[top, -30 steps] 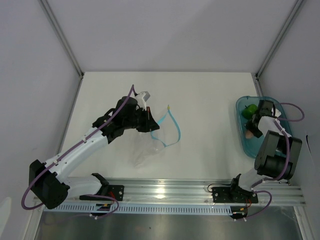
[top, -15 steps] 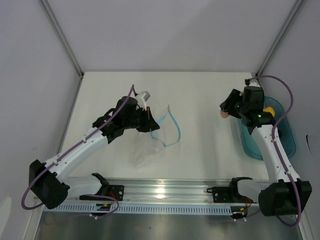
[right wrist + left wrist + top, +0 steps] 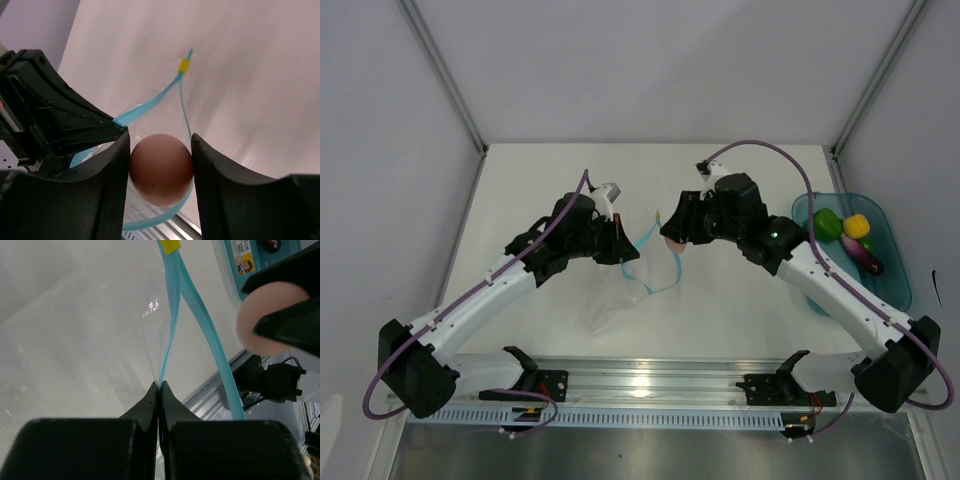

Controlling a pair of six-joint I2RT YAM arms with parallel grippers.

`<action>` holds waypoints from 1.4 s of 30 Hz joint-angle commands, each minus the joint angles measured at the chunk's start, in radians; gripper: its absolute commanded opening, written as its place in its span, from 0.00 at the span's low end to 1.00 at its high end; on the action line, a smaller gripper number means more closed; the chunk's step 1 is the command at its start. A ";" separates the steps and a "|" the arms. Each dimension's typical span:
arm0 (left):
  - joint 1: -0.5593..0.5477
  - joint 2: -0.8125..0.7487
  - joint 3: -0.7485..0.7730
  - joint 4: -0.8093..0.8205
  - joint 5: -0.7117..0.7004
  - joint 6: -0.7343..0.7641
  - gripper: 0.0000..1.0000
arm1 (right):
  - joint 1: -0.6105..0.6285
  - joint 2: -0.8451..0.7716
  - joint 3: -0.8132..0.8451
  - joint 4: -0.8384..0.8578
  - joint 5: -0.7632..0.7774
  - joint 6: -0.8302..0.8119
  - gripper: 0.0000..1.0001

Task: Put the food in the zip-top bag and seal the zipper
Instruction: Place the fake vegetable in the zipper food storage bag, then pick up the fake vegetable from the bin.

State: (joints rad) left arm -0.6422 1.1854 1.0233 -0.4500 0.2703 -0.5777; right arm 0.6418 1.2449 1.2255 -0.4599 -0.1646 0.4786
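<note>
Left of centre in the top view, the left gripper point(image 3: 617, 242) is pinched tight on the zipper point(image 3: 666, 285). It holds open the mouth of the zip-top bag point(image 3: 608, 306) over the table point(image 3: 740, 310). At centre, the right gripper point(image 3: 677, 236) clamps the egg point(image 3: 674, 243) just above that mouth. At the right edge, the green pepper point(image 3: 827, 222), yellow pepper point(image 3: 857, 225) and eggplant point(image 3: 866, 256) lie in the teal tray point(image 3: 894, 292).

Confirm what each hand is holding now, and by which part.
Left hand is shut on the zip-top bag, pinching one lip of its zipper. Right hand grips the egg across its middle, one finger on each side.
</note>
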 commanded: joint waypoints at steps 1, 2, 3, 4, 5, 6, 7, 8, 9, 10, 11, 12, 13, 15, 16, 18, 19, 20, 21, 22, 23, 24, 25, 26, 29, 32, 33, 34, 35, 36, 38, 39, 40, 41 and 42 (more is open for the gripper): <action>-0.007 -0.013 0.041 0.024 0.018 -0.014 0.01 | 0.084 0.054 0.066 0.021 0.062 0.012 0.26; -0.008 -0.017 0.044 0.022 0.017 -0.013 0.01 | 0.099 0.065 0.074 0.017 0.088 0.011 0.28; -0.008 -0.018 0.043 0.022 0.017 -0.013 0.01 | 0.120 0.074 0.081 0.001 0.102 0.008 0.30; -0.007 -0.021 0.043 0.022 0.017 -0.011 0.01 | 0.128 0.088 0.095 -0.009 0.112 0.000 0.35; -0.007 -0.023 0.046 0.022 0.017 -0.013 0.01 | 0.134 0.093 0.100 -0.013 0.111 -0.001 0.40; -0.007 -0.023 0.037 0.023 0.015 -0.011 0.01 | 0.140 0.096 0.104 -0.020 0.111 -0.003 0.47; -0.007 -0.024 0.047 0.024 0.015 -0.011 0.01 | 0.144 0.103 0.109 -0.025 0.108 -0.006 0.61; -0.007 -0.024 0.046 0.024 0.015 -0.011 0.01 | 0.145 0.105 0.112 -0.028 0.108 -0.009 0.67; -0.007 -0.026 0.046 0.024 0.015 -0.011 0.01 | 0.150 0.105 0.114 -0.037 0.111 -0.009 0.71; -0.008 -0.026 0.046 0.025 0.017 -0.013 0.00 | 0.150 0.106 0.115 -0.042 0.114 -0.012 0.79; -0.008 -0.024 0.047 0.025 0.017 -0.013 0.01 | 0.150 0.103 0.118 -0.052 0.120 -0.012 0.83; -0.008 -0.026 0.046 0.027 0.017 -0.013 0.01 | 0.150 0.100 0.121 -0.059 0.137 -0.014 0.88; -0.007 -0.024 0.047 0.027 0.018 -0.013 0.01 | 0.151 0.099 0.123 -0.062 0.145 -0.014 0.89; -0.007 -0.027 0.044 0.027 0.020 -0.013 0.01 | 0.148 0.087 0.127 -0.072 0.164 -0.021 0.90; -0.008 -0.027 0.046 0.028 0.020 -0.013 0.01 | 0.141 0.082 0.127 -0.078 0.200 -0.023 0.90; -0.007 -0.032 0.044 0.027 0.023 -0.013 0.01 | 0.122 0.070 0.131 -0.101 0.238 -0.024 0.90; -0.008 -0.033 0.043 0.027 0.021 -0.013 0.00 | 0.104 0.064 0.132 -0.109 0.244 -0.025 0.90; -0.007 -0.035 0.044 0.025 0.020 -0.011 0.01 | 0.060 0.053 0.132 -0.126 0.246 -0.023 0.90; -0.008 -0.040 0.043 0.025 0.018 -0.011 0.01 | 0.032 0.047 0.132 -0.135 0.247 -0.028 0.90; -0.008 -0.041 0.041 0.022 0.017 -0.008 0.01 | 0.003 0.041 0.132 -0.141 0.249 -0.034 0.90; -0.007 -0.041 0.041 0.022 0.015 -0.008 0.01 | -0.052 0.033 0.134 -0.155 0.258 -0.041 0.90; -0.007 -0.044 0.041 0.020 0.012 -0.007 0.00 | -0.082 0.018 0.132 -0.164 0.273 -0.050 0.90; -0.007 -0.044 0.040 0.020 0.013 -0.005 0.00 | -0.111 0.014 0.134 -0.171 0.290 -0.069 0.90; -0.007 -0.044 0.037 0.019 0.014 -0.005 0.01 | -0.182 0.010 0.134 -0.192 0.325 -0.077 0.90; -0.008 -0.044 0.034 0.023 0.020 -0.007 0.01 | -0.309 0.016 0.124 -0.218 0.355 -0.107 0.91; -0.007 -0.043 0.026 0.030 0.023 -0.008 0.01 | -0.467 0.050 0.100 -0.211 0.384 -0.146 0.91; -0.007 -0.040 0.024 0.033 0.027 -0.010 0.01 | -0.528 0.063 0.094 -0.207 0.413 -0.156 0.91; -0.007 -0.037 0.024 0.034 0.029 -0.010 0.00 | -0.551 0.079 0.094 -0.206 0.434 -0.166 0.90; -0.008 -0.033 0.024 0.034 0.035 -0.010 0.01 | -0.574 0.115 0.094 -0.203 0.488 -0.182 0.89; -0.007 -0.035 0.026 0.034 0.035 -0.011 0.01 | -0.591 0.134 0.094 -0.200 0.519 -0.192 0.89; -0.007 -0.036 0.023 0.037 0.037 -0.011 0.01 | -0.622 0.180 0.091 -0.180 0.600 -0.227 0.89; -0.007 -0.038 0.017 0.042 0.035 -0.010 0.01 | -0.628 0.195 0.088 -0.172 0.676 -0.248 0.89; -0.008 -0.038 0.015 0.042 0.038 -0.008 0.00 | -0.633 0.212 0.083 -0.163 0.726 -0.267 0.90; -0.008 -0.040 0.011 0.040 0.038 -0.008 0.01 | -0.633 0.247 0.080 -0.149 0.762 -0.306 0.90; -0.008 -0.037 0.011 0.039 0.043 -0.007 0.01 | -0.633 0.270 0.080 -0.142 0.784 -0.328 0.92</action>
State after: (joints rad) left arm -0.6426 1.1641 1.0233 -0.4416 0.2871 -0.5774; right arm 0.0128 1.4677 1.3064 -0.6445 0.4377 0.2543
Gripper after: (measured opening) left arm 0.006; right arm 0.908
